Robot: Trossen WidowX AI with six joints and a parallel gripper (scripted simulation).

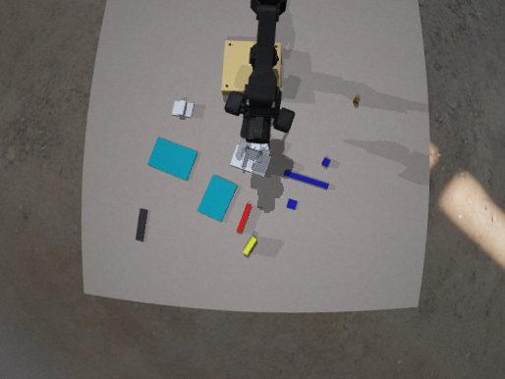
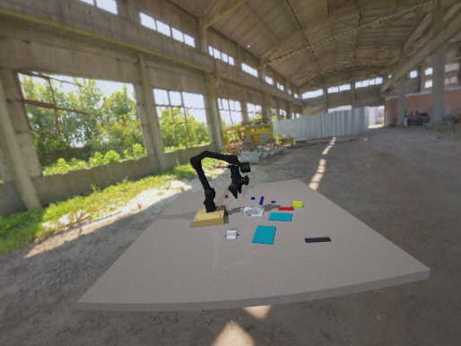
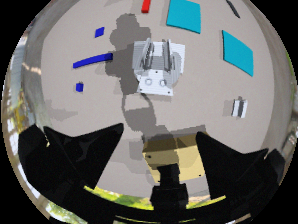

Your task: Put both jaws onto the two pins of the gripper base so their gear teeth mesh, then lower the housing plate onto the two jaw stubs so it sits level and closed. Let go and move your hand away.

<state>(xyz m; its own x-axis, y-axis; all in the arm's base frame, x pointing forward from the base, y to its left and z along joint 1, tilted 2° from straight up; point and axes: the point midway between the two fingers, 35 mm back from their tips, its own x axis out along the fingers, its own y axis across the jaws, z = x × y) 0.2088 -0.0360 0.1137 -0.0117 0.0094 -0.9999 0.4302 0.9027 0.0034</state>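
The pale grey gripper base point(image 1: 263, 166) point(image 3: 179, 49) lies on the table, ribbed on top. Two upright grey jaws, the left one point(image 3: 147, 52) and the right one point(image 3: 167, 51) in the wrist view, stand on it roughly side by side. The light housing plate point(image 3: 156, 90) covers their near ends, with two round stub ends showing through it. It looks about level; the teeth beneath are hidden. My gripper point(image 2: 235, 194) point(image 3: 160, 131) is open and empty, raised above the table and clear of the assembly.
A small whitish grooved block point(image 1: 183, 108) point(image 2: 231, 234) point(image 3: 239, 108) stands apart. Two teal plates point(image 1: 172, 158) point(image 1: 217, 198), a black bar point(image 1: 141, 225), a red bar point(image 1: 244, 218), a yellow block point(image 1: 250, 245), blue pieces point(image 1: 307, 180) and an orange bit point(image 1: 357, 100) lie around.
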